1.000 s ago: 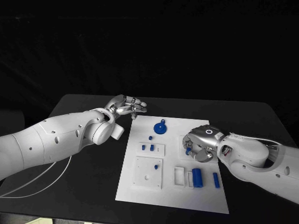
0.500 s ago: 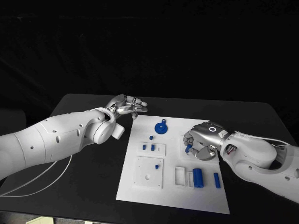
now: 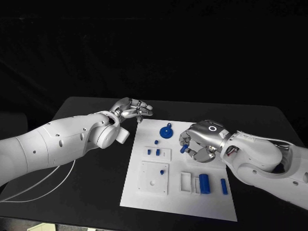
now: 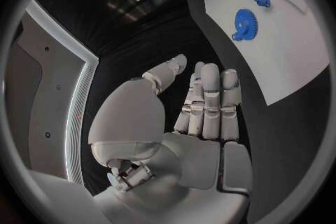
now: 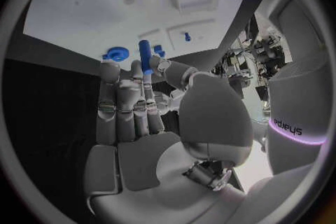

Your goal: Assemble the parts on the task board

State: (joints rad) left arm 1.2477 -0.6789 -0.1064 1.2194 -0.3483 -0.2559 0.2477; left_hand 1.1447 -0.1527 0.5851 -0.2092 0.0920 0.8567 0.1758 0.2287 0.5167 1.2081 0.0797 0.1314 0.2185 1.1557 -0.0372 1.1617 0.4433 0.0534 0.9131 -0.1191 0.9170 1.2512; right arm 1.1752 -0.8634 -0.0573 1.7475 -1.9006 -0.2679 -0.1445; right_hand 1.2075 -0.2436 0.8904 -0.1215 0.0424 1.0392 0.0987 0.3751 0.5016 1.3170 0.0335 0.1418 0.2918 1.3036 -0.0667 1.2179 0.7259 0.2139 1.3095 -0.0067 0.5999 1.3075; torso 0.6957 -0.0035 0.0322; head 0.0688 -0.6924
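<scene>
Right hand (image 3: 201, 142) now lifted, pinching one blue peg (image 3: 185, 145), left hand (image 3: 130, 109) empty, fingers loose.

A black table (image 3: 265, 120) lies under everything; a white cable (image 3: 39, 185) trails across its left side.

On your table (image 3: 91, 202), the task board (image 3: 196, 202) lies at the centre. The left hand (image 3: 130, 109) sits off the board's far left corner. The right hand (image 3: 199, 142) is over the board's right half, holding a pin (image 3: 185, 145) just beside the gear (image 3: 166, 131).
</scene>
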